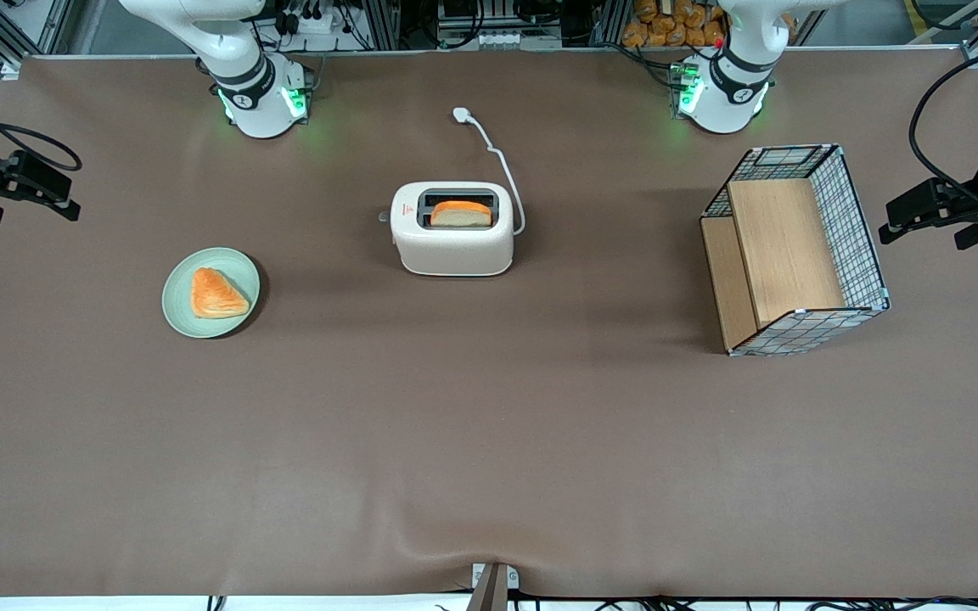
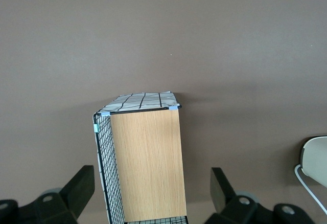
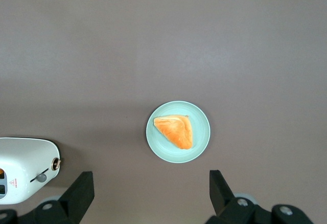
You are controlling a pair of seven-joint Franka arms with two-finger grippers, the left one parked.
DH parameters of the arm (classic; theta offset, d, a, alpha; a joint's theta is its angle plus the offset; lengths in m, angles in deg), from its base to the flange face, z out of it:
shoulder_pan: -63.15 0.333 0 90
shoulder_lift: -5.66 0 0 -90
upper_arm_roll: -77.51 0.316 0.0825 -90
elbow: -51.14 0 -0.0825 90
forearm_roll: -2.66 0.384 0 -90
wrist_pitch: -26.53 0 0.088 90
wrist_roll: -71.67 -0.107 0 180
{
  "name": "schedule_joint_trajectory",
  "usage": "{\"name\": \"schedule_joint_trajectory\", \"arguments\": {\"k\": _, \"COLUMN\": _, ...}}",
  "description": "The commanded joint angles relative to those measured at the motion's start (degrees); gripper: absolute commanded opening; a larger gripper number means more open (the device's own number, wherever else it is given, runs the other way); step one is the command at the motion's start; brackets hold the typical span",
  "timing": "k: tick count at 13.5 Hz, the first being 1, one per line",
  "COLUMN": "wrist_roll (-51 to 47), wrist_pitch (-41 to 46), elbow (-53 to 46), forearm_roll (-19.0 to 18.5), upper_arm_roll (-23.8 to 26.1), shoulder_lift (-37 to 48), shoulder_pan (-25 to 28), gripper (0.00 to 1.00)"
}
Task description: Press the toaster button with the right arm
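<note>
The cream-white toaster [image 1: 452, 246] stands mid-table with a slice of bread [image 1: 460, 213] in its slot. Its small grey button [image 1: 384, 216] sticks out of the narrow end that faces the working arm's end of the table. In the right wrist view the toaster [image 3: 23, 162] and its button [image 3: 41, 177] show beside one finger. My right gripper [image 1: 60, 188] hangs open and empty above the table at the working arm's end, well away from the toaster. In its own view the gripper [image 3: 150, 191] is over bare mat near the plate.
A green plate [image 1: 179, 301] with a pastry [image 1: 216, 294] lies between the gripper and the toaster, nearer the front camera. A wire-mesh wooden basket [image 1: 795, 250] stands toward the parked arm's end. The toaster's white cord and plug [image 1: 461, 113] lie near the arm bases.
</note>
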Motion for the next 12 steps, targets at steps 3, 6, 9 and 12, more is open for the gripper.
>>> {"name": "schedule_joint_trajectory", "arguments": {"k": 3, "wrist_roll": 0.58, "wrist_pitch": 0.49, "elbow": -2.43, "forearm_roll": -0.85, "upper_arm_roll": 0.48, "shoulder_lift": -1.34, "shoulder_pan": -0.32, "gripper": 1.0}}
{"name": "schedule_joint_trajectory", "arguments": {"k": 6, "wrist_roll": 0.75, "wrist_pitch": -0.73, "elbow": -2.52, "forearm_roll": -0.85, "upper_arm_roll": 0.48, "shoulder_lift": -2.13, "shoulder_pan": -0.22, "gripper": 1.0}}
{"name": "schedule_joint_trajectory", "arguments": {"k": 9, "wrist_roll": 0.67, "wrist_pitch": -1.18, "elbow": -2.52, "forearm_roll": -1.03, "upper_arm_roll": 0.57, "shoulder_lift": -2.13, "shoulder_pan": -0.14, "gripper": 1.0}}
{"name": "schedule_joint_trajectory", "arguments": {"k": 12, "wrist_roll": 0.14, "wrist_pitch": -1.62, "elbow": -2.52, "forearm_roll": -1.2, "upper_arm_roll": 0.57, "shoulder_lift": -2.22, "shoulder_pan": -0.05, "gripper": 1.0}}
